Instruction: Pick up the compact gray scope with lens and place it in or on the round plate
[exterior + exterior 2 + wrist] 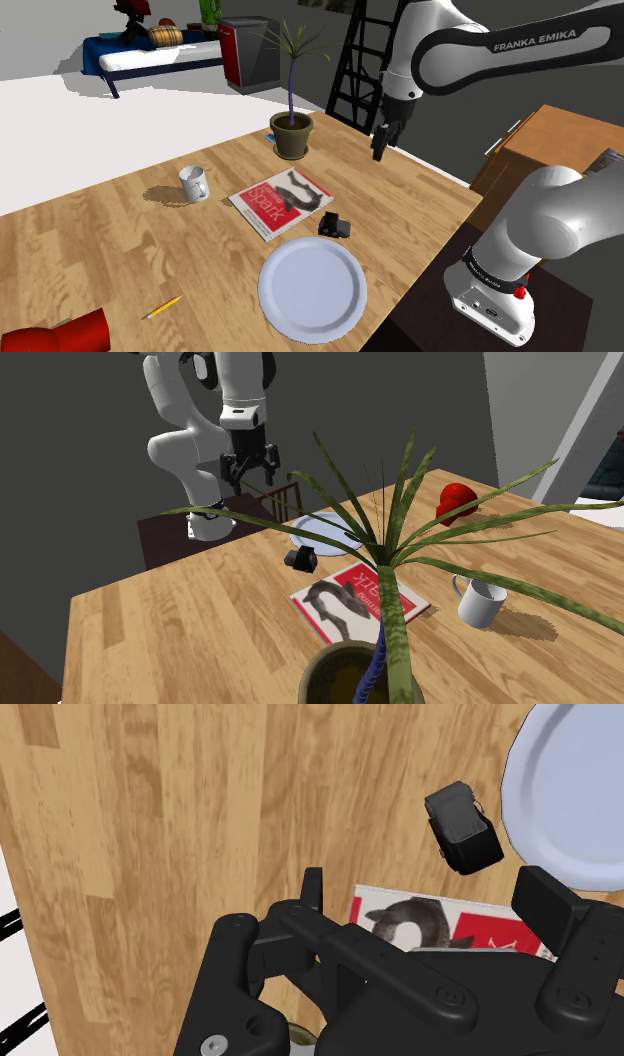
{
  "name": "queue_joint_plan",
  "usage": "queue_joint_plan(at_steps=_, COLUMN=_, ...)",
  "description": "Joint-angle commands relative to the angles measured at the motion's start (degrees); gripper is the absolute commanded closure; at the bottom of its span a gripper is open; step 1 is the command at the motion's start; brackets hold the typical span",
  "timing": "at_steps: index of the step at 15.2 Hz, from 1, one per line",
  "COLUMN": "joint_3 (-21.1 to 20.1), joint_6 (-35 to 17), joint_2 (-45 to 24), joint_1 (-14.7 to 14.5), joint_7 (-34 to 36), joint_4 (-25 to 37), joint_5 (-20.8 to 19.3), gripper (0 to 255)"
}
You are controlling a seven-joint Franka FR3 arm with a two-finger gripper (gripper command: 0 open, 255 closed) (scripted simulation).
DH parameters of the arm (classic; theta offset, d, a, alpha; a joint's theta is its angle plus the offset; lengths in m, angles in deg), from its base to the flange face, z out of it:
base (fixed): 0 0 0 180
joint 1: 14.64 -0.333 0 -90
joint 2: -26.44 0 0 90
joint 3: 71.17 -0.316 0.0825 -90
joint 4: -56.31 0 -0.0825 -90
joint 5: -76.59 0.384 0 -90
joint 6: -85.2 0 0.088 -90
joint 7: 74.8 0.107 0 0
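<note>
Shoulder view — we log gripper point(381, 150) aloft, jaws apart, empty; approach step — next, descend onto dark scope point(336, 225) beside round plate point(312, 295).

- This is a lived-in home, a room with both a bed and a table.
- A bed point(150, 55) with dark blue bedding on a white base stands at about ten o'clock in the shoulder view, with things piled at its far end.
- Next to it, toward eleven o'clock, is a red cabinet point(243, 50). At twelve o'clock a black ladder-like rack point(352, 70) stands against a dark grey wall.
- A wooden cabinet point(545, 150) stands at three o'clock.
- The wooden table point(100, 250) carries household things: a potted plant point(291, 133), a white mug point(194, 183), a magazine point(270, 205), a round plate point(312, 290) and a pencil point(162, 308).
</note>
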State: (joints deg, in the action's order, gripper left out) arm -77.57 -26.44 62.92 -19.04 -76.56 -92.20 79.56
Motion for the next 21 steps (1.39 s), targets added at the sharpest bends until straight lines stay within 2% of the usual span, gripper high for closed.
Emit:
queue_joint_plan(at_steps=1, joint_3=-1.13, joint_6=-3.86, joint_2=-2.76, joint_1=-0.75, joint_7=0.41, joint_4=-1.43, joint_5=0.49, gripper=0)
queue_joint_plan(at_steps=11, joint_3=-6.93, joint_6=-22.91, joint_2=-21.6, joint_1=-3.51, joint_7=3.34, joint_4=-3.7, joint_5=0.77, gripper=0)
queue_joint_plan(at_steps=17, joint_3=-9.91, joint_6=-33.25, joint_2=-35.75, joint_1=-4.33, joint_7=7.5, joint_4=-1.44, joint_5=-3.29, gripper=0)
queue_joint_plan(at_steps=21, joint_3=-9.8, joint_6=-36.54, joint_2=-39.16, joint_1=-4.39, joint_7=8.87, joint_4=-1.56, joint_5=-5.12, gripper=0)
